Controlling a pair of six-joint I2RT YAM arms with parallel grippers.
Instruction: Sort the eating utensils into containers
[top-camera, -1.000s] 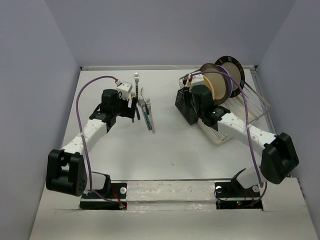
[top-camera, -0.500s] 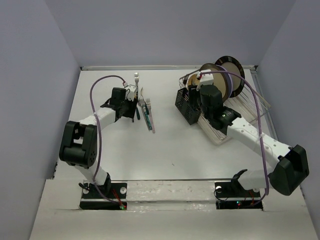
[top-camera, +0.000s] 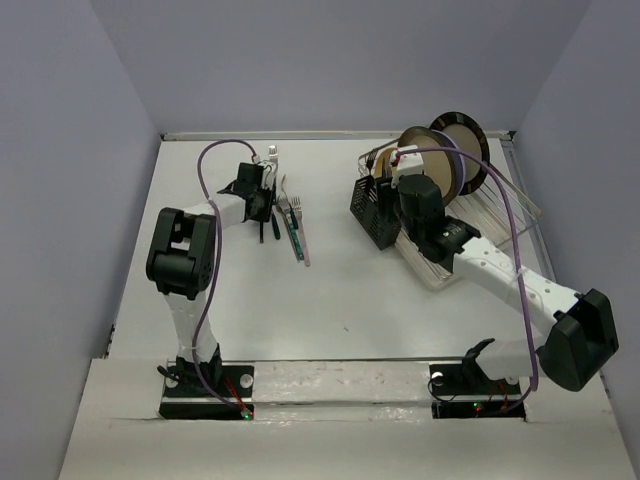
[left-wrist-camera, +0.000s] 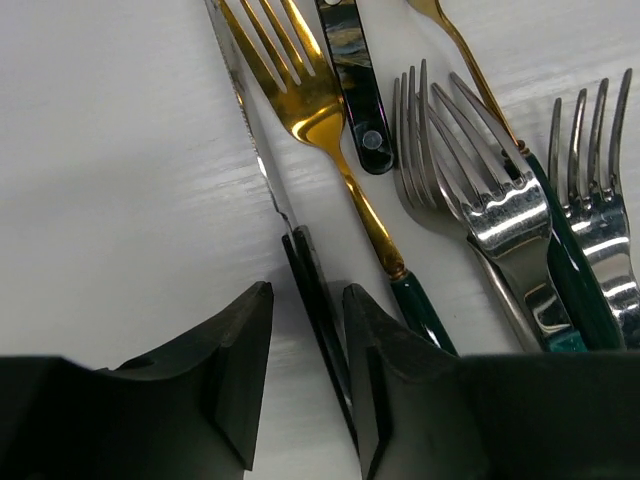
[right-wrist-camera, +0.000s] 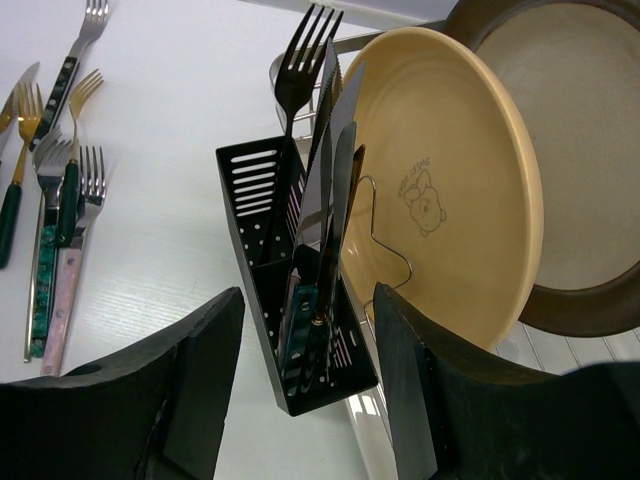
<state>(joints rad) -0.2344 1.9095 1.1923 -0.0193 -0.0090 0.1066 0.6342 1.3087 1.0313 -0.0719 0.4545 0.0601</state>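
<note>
Left gripper (left-wrist-camera: 305, 298) narrowly open, straddling dark knife (left-wrist-camera: 262, 160) handle at bottom centre, forks (left-wrist-camera: 500, 210) to its right. Right gripper (right-wrist-camera: 308, 295) part open, empty, over caddy (right-wrist-camera: 255, 200) mid-frame, cutlery (right-wrist-camera: 325, 200) standing inside.

Left gripper (top-camera: 262, 206) low over left edge of utensil cluster (top-camera: 296, 230) lying flat on white tabletop (top-camera: 340, 290), far centre. Right gripper (top-camera: 392, 192) above black caddy (top-camera: 368, 214), upright utensils (top-camera: 373, 160) poking out. Caddy just beside wire rack (top-camera: 500, 215) at far right. Rack holds tan plate (top-camera: 437, 172) and dark-rimmed plate (top-camera: 463, 140) on edge. Caddy well apart from cluster.
</note>
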